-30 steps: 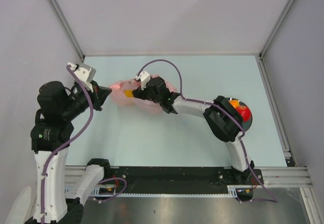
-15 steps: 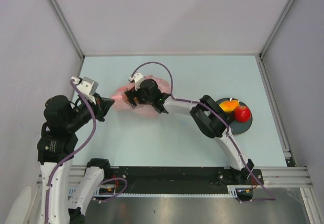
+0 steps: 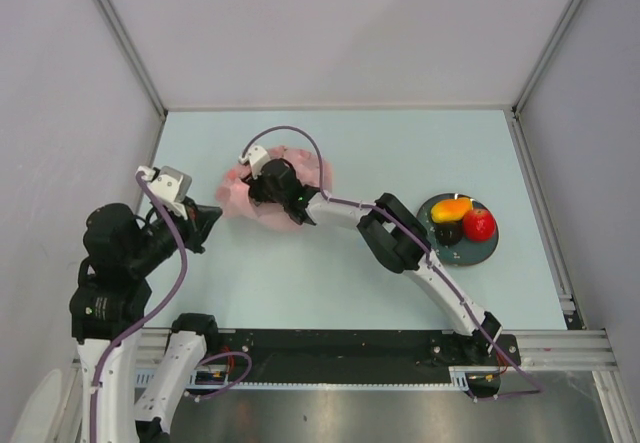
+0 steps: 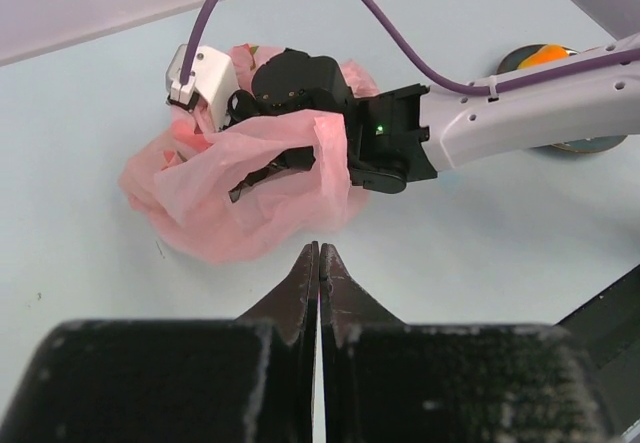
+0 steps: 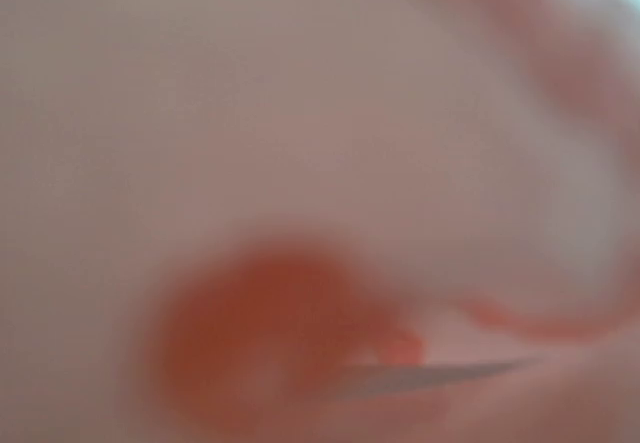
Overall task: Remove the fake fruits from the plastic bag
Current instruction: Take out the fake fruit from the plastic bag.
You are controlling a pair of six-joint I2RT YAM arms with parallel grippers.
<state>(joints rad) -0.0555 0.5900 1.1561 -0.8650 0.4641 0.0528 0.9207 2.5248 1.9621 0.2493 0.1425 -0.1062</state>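
plastic bag (image 3: 234, 192): crumpled, far-left of worktop (image 3: 330, 293)
right gripper (image 3: 258, 185): buried in it; we can't tell its state, wrist view blurred
left gripper (image 4: 319, 249): pinched together, empty, near bag
fake fruits (image 3: 462, 221): on plate (image 3: 488, 250), right edge

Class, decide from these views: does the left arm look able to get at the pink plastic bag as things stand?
Probably yes. The left claw, shut, points at the plastic bag with only open table between them; the right arm reaches in from the side.
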